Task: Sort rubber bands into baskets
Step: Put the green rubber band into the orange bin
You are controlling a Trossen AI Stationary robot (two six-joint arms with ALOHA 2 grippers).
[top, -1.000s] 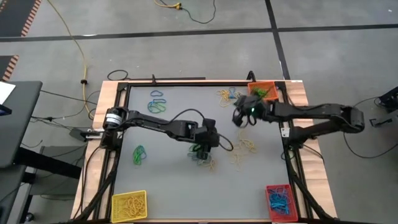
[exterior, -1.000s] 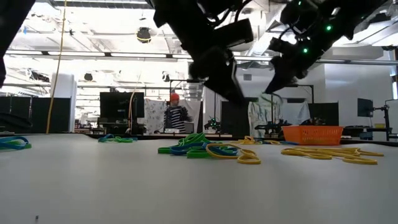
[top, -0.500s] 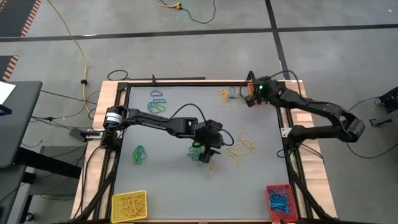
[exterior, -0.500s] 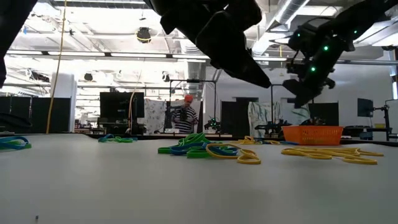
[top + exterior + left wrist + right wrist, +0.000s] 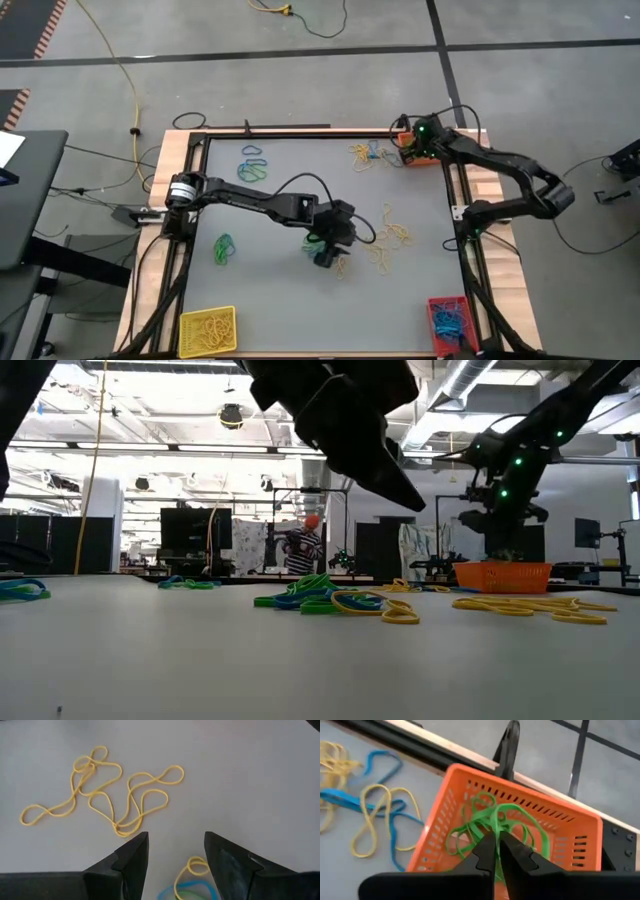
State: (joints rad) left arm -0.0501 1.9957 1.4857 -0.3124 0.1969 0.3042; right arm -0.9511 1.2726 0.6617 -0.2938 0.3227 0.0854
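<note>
Right gripper [image 5: 497, 851] hangs over the orange slotted plastic basket [image 5: 420, 160] in the far right corner of the grey worktop [image 5: 280, 200]; its two dark fingers [image 5: 484, 851] stand almost together with only a thin gap, and a green rubber band [image 5: 496, 827] runs down between the tips, though whether the tips have hold of it cannot be told. A tangle of green rubber bands [image 5: 485, 822] lies inside that basket. Just beside the basket on the worktop lies a mixed cluster of yellow and blue rubber bands [image 5: 366, 154]. Left gripper [image 5: 176, 857] sits above the middle of the worktop, fingers spread apart and empty, over a small pile of green, blue and yellow bands [image 5: 326, 249]; the wrist view shows a yellow loop [image 5: 196, 866] and a blue one [image 5: 187, 892] between the fingers, and a loose yellow string of bands [image 5: 102, 790] on the surface beyond them. More yellow bands [image 5: 392, 238] lie scattered toward the right edge. A green and blue pair [image 5: 252, 153] rests near the far edge, a green bunch [image 5: 223, 248] near the left edge. The yellow plastic basket [image 5: 207, 330] holding yellow bands sits at the near left corner; the red plastic basket [image 5: 448, 322] with blue bands sits at the near right corner.
</note>
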